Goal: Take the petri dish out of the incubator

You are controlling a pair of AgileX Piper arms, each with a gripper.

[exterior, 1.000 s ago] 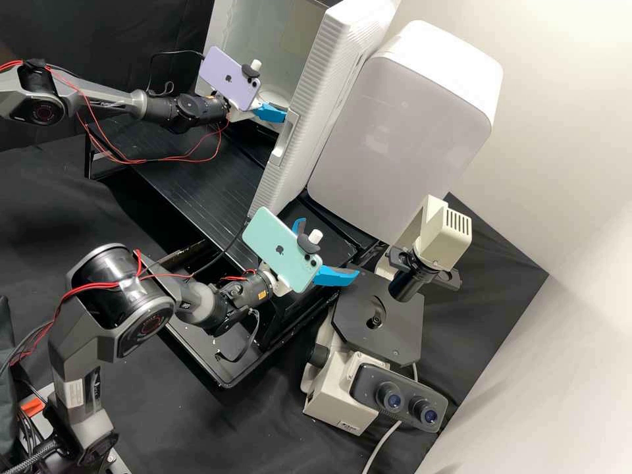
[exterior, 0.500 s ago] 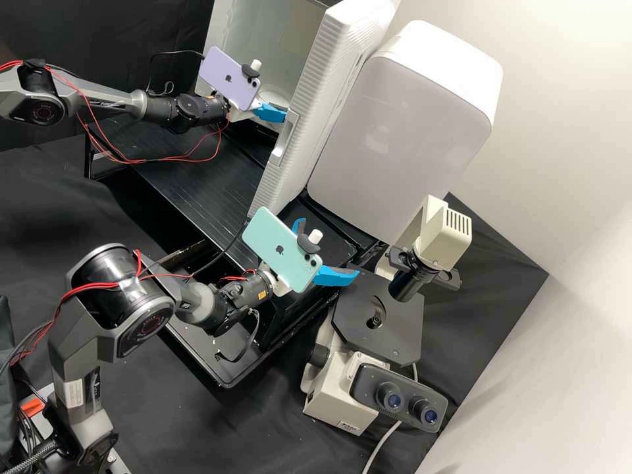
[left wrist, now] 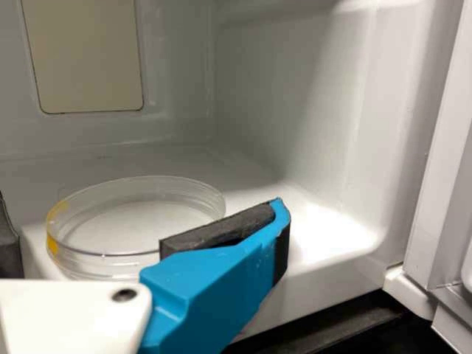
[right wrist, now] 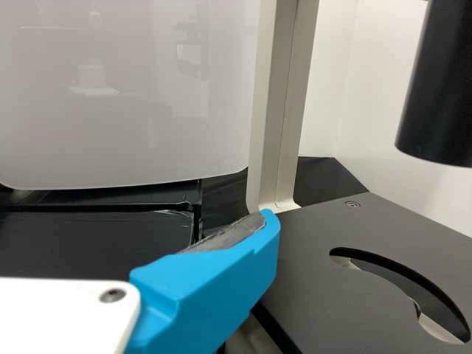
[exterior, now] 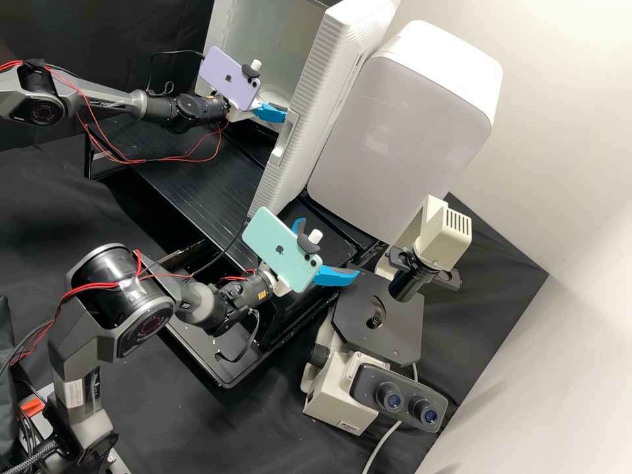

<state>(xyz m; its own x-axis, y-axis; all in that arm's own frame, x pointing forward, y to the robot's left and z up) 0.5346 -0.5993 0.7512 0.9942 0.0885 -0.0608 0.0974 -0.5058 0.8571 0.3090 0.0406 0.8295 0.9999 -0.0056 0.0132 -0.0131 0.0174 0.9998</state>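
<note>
Petri dish (left wrist: 125, 221) sits flat on the floor of the open incubator (left wrist: 317, 110). My left gripper (exterior: 271, 113) is at the opening, jaws spread either side of the dish, not pinching it. My right gripper (exterior: 339, 275) hangs by the microscope stage (exterior: 382, 329); I cannot tell its state
</note>
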